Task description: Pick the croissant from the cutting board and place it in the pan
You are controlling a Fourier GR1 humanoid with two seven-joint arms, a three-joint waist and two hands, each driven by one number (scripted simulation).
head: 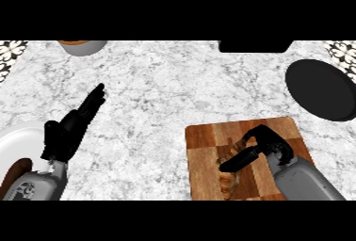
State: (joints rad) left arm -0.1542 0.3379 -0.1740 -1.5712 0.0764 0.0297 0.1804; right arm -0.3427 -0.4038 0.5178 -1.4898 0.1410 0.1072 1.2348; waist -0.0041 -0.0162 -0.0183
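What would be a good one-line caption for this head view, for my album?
Right hand curls its fingers over the croissant on the cutting board; the black pan waits beyond, left hand open.

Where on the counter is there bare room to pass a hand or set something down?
The widest bare patch is the middle of the counter, between the left hand, the cutting board and the pan. It is crowded on the board, where the right hand curls over the croissant, and at the lower left by the white plate.

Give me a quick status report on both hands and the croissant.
Left hand open, resting at the view's left. Right hand on the cutting board, fingers curled over the croissant. Pan beyond, upper right; counter between is bare.
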